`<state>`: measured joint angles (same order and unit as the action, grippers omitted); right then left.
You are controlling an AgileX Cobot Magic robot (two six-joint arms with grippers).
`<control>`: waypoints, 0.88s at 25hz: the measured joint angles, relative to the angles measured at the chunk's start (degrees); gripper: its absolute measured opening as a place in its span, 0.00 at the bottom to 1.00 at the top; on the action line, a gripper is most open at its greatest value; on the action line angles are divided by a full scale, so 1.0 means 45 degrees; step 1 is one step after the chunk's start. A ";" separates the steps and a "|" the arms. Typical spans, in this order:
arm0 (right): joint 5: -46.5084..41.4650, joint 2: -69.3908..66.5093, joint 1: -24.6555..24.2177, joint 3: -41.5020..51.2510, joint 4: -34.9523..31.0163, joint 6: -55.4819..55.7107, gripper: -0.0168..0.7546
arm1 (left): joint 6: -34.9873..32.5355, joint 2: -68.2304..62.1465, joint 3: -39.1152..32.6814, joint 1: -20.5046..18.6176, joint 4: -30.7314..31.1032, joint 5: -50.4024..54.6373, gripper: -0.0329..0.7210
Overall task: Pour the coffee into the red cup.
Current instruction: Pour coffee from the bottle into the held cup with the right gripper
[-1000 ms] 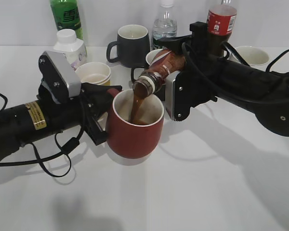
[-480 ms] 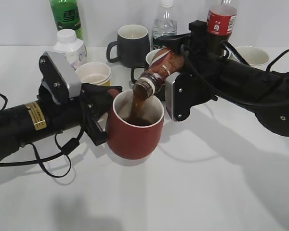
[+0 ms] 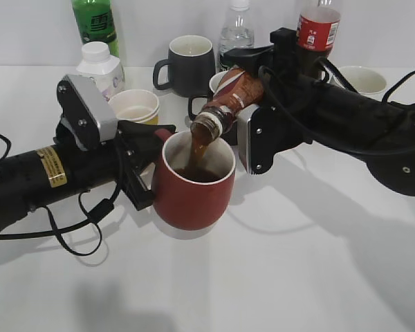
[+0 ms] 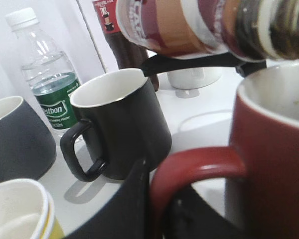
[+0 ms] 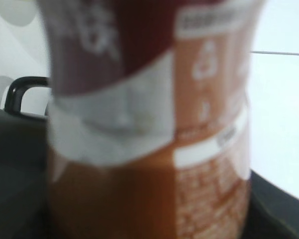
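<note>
while the coffee bottle [image 3: 228, 98] is held tilted mouth-down near the frame's upper centre, clenched by the right gripper [image 3: 252, 111], a brown stream is poured into the red cup [image 3: 194, 181] at the centre. the cup's handle [image 4: 189, 169] is grasped by the left gripper [image 3: 142, 162], reaching in from the left edge. a black mug [image 4: 122, 129] is seen behind, and a water bottle [image 4: 47, 84] at top centre.

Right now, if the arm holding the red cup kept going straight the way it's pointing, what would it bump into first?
Probably the right gripper. The left gripper points rightward, holding the red cup by its handle; beyond the cup sits that gripper tipping the coffee bottle. Depth is uncertain.
</note>
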<state>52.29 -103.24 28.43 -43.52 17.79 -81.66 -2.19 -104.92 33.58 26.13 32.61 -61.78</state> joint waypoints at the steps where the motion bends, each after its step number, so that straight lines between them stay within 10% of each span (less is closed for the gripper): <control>1: 0.0013 0.0000 0.0000 0.0000 0.0000 -0.0013 0.67 | 0.0000 0.0000 0.0000 0.0000 0.0000 0.0000 0.10; 22: 0.0237 0.0000 0.0000 -0.0010 0.0000 -0.0571 0.67 | -0.0023 0.0000 -0.0011 0.0000 0.0004 0.0014 0.10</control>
<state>53.36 -103.24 28.43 -43.56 17.79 -84.23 -2.29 -104.92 33.53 26.13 32.63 -61.71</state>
